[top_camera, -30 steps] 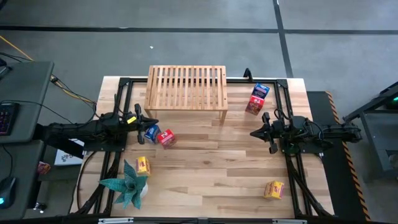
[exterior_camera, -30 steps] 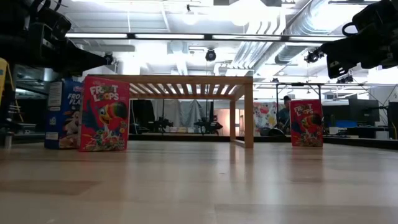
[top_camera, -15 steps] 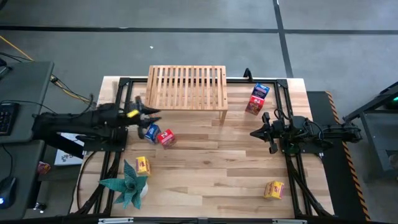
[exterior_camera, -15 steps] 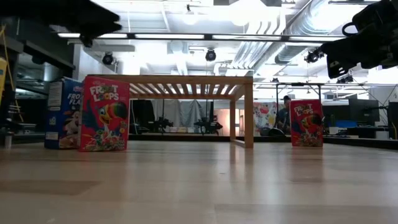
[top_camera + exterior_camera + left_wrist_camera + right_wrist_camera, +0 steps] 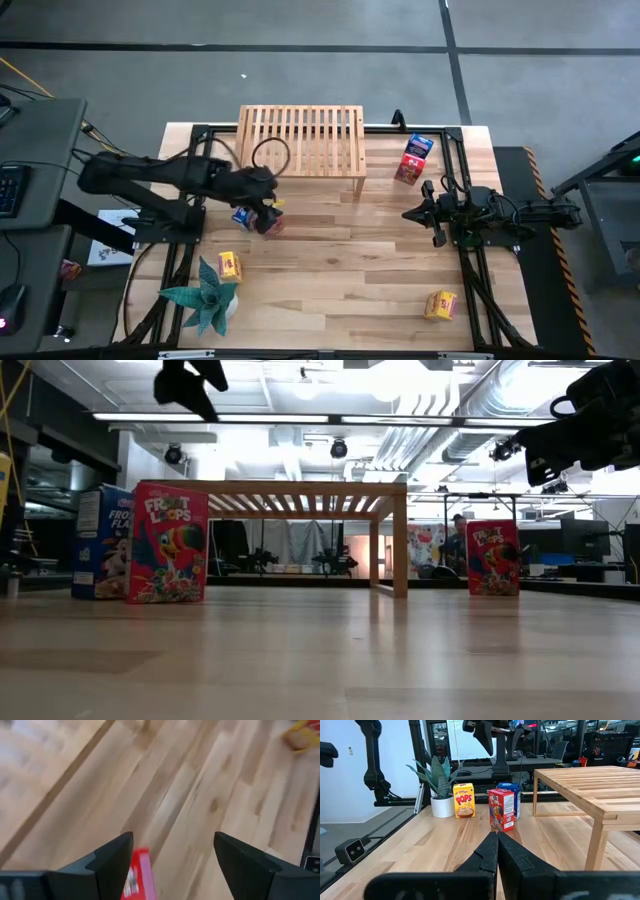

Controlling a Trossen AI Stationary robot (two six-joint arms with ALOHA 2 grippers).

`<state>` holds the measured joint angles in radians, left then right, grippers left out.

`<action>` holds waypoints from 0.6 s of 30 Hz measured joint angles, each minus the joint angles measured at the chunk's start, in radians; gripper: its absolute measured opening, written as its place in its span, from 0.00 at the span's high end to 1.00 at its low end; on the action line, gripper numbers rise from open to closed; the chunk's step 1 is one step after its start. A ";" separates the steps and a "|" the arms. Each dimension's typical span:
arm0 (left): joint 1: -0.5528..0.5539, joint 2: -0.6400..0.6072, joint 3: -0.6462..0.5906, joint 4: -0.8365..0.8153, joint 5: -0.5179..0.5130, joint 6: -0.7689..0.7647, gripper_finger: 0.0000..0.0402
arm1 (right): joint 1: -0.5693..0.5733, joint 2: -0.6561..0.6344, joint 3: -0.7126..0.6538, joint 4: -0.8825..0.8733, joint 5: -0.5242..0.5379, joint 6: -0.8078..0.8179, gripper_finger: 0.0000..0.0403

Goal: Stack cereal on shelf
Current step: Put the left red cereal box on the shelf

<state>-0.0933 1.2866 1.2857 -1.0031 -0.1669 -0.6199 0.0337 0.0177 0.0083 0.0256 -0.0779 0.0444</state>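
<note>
Bamboo-pale and bare, the shelf carries no cereal at all, so as far as the pictures show the stacking has not begun and all six boxes are left to move. Going from the left of the high view: a yellow box stands on the desk next to a teal spiky plant; a blue box and a red box stand together just in front of the shelf's left end; a second blue box and a second red box sit close together off the shelf's right end; a second yellow box lies near the front right corner, well apart from the rest. The left arm reaches in from the left edge of the desk, bent at the elbow, so that the left tool hangs above the blue and red pair; in the low view it is high over them, clear of both. Its own wrist view looks steeply down past two spread fingers onto the planks, with an edge of the red box between them, so the left tool is wide apart and grips nothing. My judgement is that it is lining up for a first pick of that red box. The right arm waits along the right side of the desk, its right tool pointing inward above the desk, fingers pressed together and empty.
</note>
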 joint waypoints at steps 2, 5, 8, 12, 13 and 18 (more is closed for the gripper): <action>0.000 0.053 0.062 -0.106 0.000 -0.071 0.34 | 0.000 0.000 0.000 0.000 0.000 0.000 1.00; -0.001 0.115 0.096 -0.155 0.022 -0.117 0.34 | 0.000 0.000 0.000 0.000 0.000 0.000 1.00; -0.007 0.175 0.095 -0.163 0.052 -0.104 0.34 | 0.000 0.000 0.000 0.000 0.000 0.000 1.00; -0.007 0.249 0.095 -0.183 0.061 -0.007 0.34 | 0.000 0.000 0.000 0.000 0.000 0.000 1.00; -0.007 0.263 0.095 -0.188 0.053 0.010 0.34 | 0.000 0.000 0.000 0.000 0.000 0.000 1.00; -0.004 0.288 0.093 -0.205 0.008 0.054 0.34 | 0.000 0.000 0.000 0.000 0.000 0.000 1.00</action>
<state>-0.0971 1.5744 1.3786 -1.2085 -0.1586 -0.5655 0.0338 0.0181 0.0086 0.0257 -0.0776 0.0444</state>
